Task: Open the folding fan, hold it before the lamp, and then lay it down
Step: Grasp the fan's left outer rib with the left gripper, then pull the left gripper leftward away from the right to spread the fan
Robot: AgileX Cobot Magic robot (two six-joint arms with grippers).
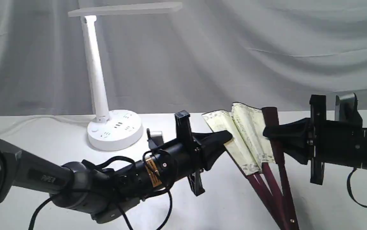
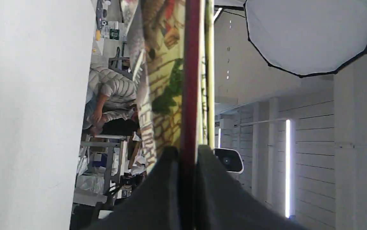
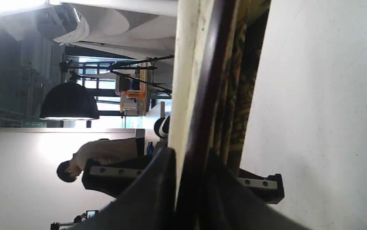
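Tabletop [image 1: 43, 137] white, drape [image 1: 266, 48] grey; left tool [image 1: 226, 140], right tool [image 1: 268, 132] clamped on fan [image 1: 247, 137].

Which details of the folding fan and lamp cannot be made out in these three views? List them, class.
Folding fan: script too small and blurred in the exterior view; rib ends cut off by its bottom edge; wrist views show it only in part.
Lamp: base button markings too small in the exterior view; absent from both wrist views.

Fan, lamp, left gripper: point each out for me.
fan [image 1: 250, 137], exterior view, on the cream leaf
lamp [image 1: 95, 73], exterior view, on the stem
left gripper [image 1: 226, 142], exterior view, midway between its fingertips
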